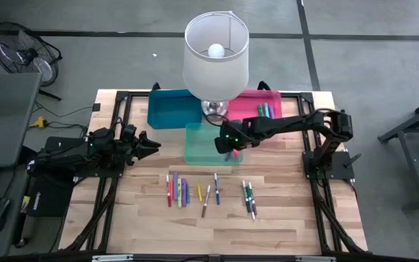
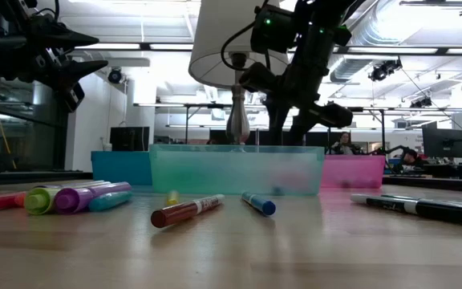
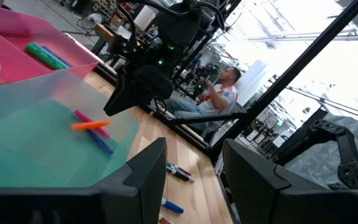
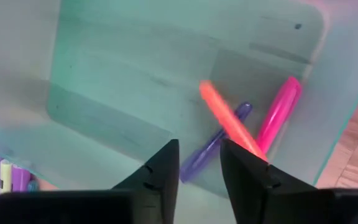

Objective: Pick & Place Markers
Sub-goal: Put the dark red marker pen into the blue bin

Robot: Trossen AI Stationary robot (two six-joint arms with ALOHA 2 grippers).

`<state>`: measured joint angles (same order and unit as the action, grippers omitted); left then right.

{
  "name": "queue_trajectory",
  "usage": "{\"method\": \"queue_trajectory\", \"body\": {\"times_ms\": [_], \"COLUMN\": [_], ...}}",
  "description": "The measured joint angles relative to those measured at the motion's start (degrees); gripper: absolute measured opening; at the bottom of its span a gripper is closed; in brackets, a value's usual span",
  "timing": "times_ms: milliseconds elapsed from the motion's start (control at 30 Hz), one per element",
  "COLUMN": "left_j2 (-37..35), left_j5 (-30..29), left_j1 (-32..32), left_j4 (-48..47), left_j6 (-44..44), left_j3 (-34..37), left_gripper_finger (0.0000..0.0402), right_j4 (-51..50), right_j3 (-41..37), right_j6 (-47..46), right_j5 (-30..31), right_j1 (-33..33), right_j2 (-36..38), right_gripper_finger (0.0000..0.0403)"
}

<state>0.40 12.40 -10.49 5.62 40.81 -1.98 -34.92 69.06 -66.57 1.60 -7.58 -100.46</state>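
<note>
orange marker (image 4: 229,119) lies crossed over purple (image 4: 215,145) and pink (image 4: 278,114) ones in the teal bin (image 4: 104,74); right gripper (image 4: 197,163) fingers released above, left gripper (image 1: 148,144) fingers parted, empty.

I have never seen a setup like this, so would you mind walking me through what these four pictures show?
These are two dark robot arms at a wooden table, sorting markers into plastic bins. One picture looks straight down on the table, one looks level across its top, and the other two come from cameras on the arms' wrists.

The right tool hangs over the green bin, fingers apart and empty. Inside the bin lie an orange marker, a pink marker and a purple marker. The left tool waits, open and empty, at the table's left side. A blue bin, a pink bin and a lamp stand behind. More loose markers lie in front.
</note>
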Motion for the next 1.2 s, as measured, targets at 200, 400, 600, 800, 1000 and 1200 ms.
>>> {"method": "queue_trajectory", "body": {"times_ms": [200, 400, 600, 800, 1000, 1200], "left_j2": [0.0, 0.0, 0.0, 0.0, 0.0, 0.0], "left_j5": [0.0, 0.0, 0.0, 0.0, 0.0, 0.0], "left_j1": [0.0, 0.0, 0.0, 0.0, 0.0, 0.0], "left_j4": [0.0, 0.0, 0.0, 0.0, -0.2, -0.2], "left_j6": [0.0, 0.0, 0.0, 0.0, 0.0, 0.0], "left_j3": [0.0, 0.0, 0.0, 0.0, 0.0, 0.0], "left_gripper_finger": [0.0156, 0.0156, 0.0156, 0.0156, 0.0156, 0.0156], "right_j4": [0.4, 0.3, -0.3, -2.0, -2.8, -3.2], "right_j3": [0.0, 0.0, 0.0, 0.0, 0.0, 0.0], "right_j6": [-0.9, -2.6, -5.3, -6.9, -8.2, -8.8], "right_j5": [-0.6, -0.6, 0.3, -1.2, -2.9, -3.5], "right_j1": [1.3, 3.5, 6.8, 10.3, 14.1, 18.5], "right_j2": [0.7, 1.9, 4.4, 5.6, 5.7, 5.7], "right_gripper_finger": [0.0144, 0.0145, 0.0146, 0.0146, 0.0146, 0.0146]}}
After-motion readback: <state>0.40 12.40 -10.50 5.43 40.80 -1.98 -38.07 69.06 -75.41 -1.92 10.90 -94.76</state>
